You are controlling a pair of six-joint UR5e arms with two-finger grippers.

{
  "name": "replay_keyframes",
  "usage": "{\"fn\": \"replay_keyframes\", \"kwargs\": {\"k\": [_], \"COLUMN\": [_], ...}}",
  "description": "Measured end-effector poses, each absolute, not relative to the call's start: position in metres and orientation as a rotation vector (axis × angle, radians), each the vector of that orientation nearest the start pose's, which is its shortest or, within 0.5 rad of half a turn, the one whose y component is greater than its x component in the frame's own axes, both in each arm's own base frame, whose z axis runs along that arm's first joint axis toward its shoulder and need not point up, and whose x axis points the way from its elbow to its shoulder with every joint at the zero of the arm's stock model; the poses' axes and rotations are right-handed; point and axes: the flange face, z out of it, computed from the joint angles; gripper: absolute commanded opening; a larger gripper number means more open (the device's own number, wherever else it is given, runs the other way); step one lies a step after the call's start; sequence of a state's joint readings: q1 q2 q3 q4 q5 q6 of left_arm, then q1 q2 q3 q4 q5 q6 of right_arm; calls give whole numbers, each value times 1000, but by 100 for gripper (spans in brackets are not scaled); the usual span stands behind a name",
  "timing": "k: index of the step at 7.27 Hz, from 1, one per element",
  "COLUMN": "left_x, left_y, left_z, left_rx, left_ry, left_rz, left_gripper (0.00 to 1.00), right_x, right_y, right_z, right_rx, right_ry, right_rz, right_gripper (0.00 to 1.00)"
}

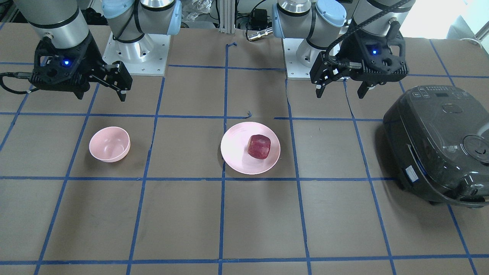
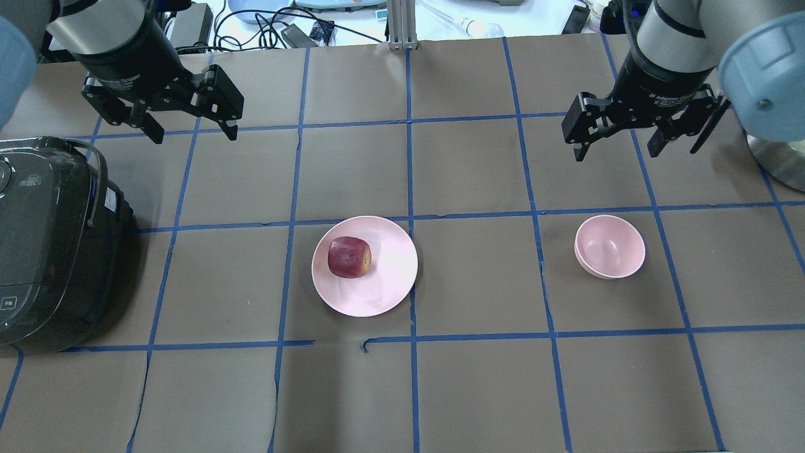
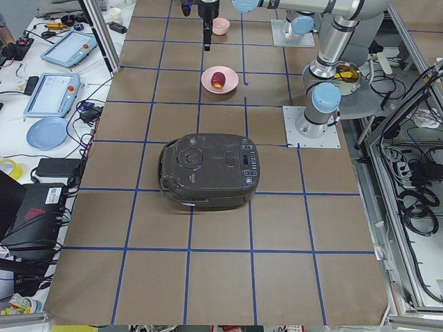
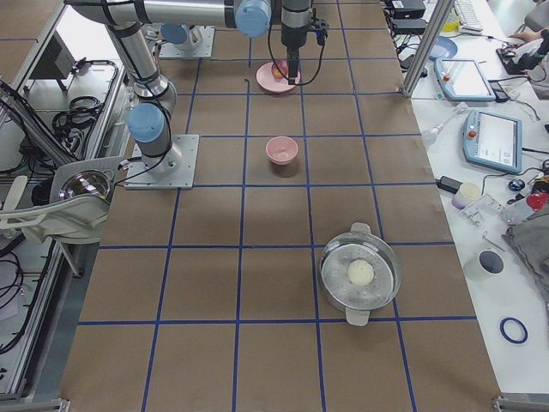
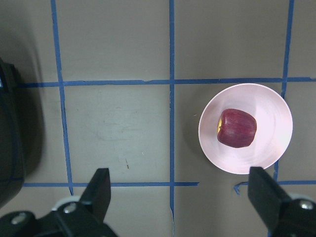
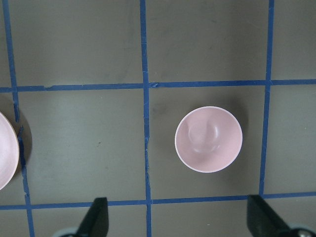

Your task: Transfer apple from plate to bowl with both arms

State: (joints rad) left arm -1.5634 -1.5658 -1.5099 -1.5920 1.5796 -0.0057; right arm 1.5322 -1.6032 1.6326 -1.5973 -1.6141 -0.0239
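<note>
1. Rice cooker sits at the far left of the table, well apart from the plate.
2. Left gripper hangs over the table behind the plate, jaws spread wide, holding nothing.
3. Apple rests on the plate, on its left half, short of the rim. It is probably firm and fairly light. The skin looks smooth, so it may slip or roll. Best hold is likely from above, across the widest middle, with fingers on opposite sides.
4. Bowl stands upright and empty, well right of the plate.
5. Right gripper hangs behind the bowl, jaws spread, holding nothing.
6. Room: the plate rim is low, so a top approach looks easy. The stretch between plate and bowl looks open enough for a handover. The bowl is deeper and narrower, so the drop needs centring.
</note>
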Motion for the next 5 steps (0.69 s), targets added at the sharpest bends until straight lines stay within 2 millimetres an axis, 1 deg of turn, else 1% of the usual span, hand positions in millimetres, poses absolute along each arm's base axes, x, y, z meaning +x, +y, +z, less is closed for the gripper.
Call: {"fn": "replay_keyframes", "kwargs": {"k": [2,4,5], "left_x": [-132,-144,-148], "left_y": [-499,-499,-499], "left_z": [511,510,511], "left_rx": [-56,-36,-21], "left_ry": [3141,3144,3144], "left_rz": [-48,-57,-66], "left_gripper": [100,100,100], "right_x": [110,110,109], "right_y": [-482,-484,-487], "right_z": [476,476,472], "right_rx": [24,35,34], "right_ry": [3187,3182,3182], "right_rz": [6,2,16], "right_gripper": [100,100,100]}}
